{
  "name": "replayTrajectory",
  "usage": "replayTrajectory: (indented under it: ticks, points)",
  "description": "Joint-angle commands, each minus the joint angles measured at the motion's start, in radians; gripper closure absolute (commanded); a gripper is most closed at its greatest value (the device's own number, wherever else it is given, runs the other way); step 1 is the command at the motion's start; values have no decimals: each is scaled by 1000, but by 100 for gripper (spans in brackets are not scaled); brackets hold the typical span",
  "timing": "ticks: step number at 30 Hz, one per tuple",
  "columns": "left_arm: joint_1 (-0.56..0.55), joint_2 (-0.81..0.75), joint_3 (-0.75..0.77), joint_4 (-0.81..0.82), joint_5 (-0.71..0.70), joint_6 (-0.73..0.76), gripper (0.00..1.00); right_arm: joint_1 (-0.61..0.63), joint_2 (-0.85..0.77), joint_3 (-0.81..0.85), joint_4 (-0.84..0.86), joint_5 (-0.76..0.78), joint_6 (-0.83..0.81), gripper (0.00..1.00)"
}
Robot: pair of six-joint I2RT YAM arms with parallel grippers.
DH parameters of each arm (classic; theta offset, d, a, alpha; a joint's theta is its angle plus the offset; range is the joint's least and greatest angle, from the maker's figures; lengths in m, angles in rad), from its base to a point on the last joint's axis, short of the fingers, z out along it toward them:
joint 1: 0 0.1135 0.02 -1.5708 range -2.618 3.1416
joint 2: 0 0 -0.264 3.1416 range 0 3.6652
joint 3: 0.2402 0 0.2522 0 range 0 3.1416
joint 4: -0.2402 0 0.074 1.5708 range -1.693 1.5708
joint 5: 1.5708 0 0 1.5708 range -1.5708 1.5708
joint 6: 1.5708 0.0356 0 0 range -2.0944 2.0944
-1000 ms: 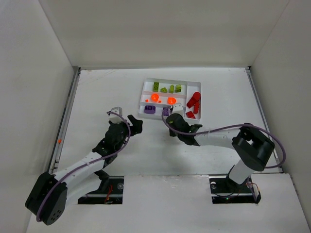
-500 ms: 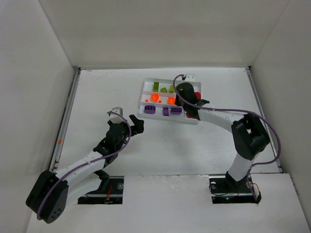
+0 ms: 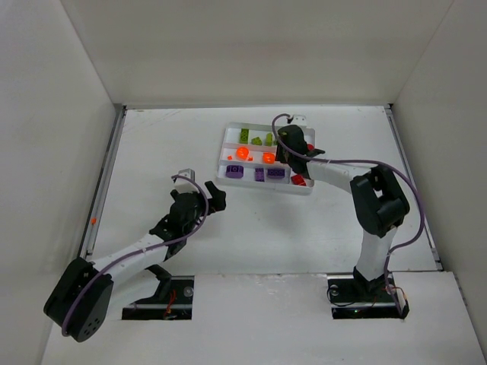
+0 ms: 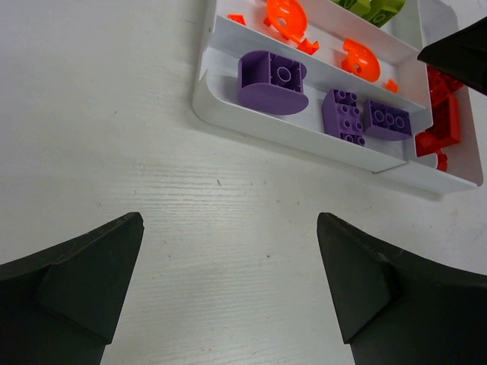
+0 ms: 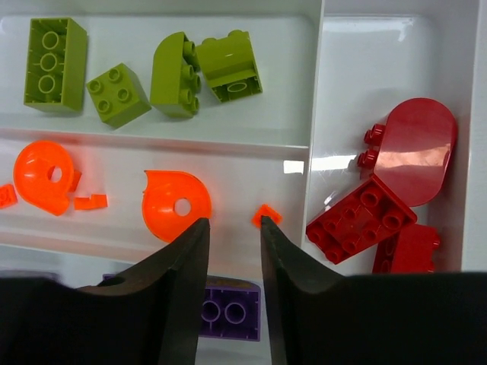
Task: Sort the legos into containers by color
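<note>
The white tray holds the legos sorted by colour: lime green in the far slot, orange in the middle slot, purple in the near slot, red in the crosswise end slot. My right gripper hovers over the tray's right part; its jaws stand a little apart with nothing between them, above a tiny orange chip and a purple brick. My left gripper is wide open and empty over bare table, just in front of the tray.
The tray's front wall lies just beyond my left fingers. A small orange speck lies near the table's left edge. White walls enclose the table on three sides.
My right arm swung from the table in front of the tray up over the tray. A third purple brick now lies in the near slot. The left arm barely moved.
</note>
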Motion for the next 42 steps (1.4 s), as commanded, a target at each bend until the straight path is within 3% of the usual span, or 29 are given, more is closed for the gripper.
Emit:
replayTrajectory:
  ticks: [1,8,18,27,37,42]
  points:
    - [10,14,13,45,-13,7,0,-3,-48,26,19,-14,-4,59]
    - [28,4,9,33,-24,4,0,-18,-248,-129,76,12,23,56]
    - [22,62,44,-2,-25,-1,0,-184,-764,-658,232,35,239,57]
    - [53,-35,18,-45,-102,-22,0,-304,-1028,-1009,301,36,358,52]
    - [100,-154,-31,-77,-156,-70,0,-270,-1480,-1230,326,98,385,40]
    - [122,-122,-27,-79,-145,-90,0,-288,-1563,-1246,272,104,408,41]
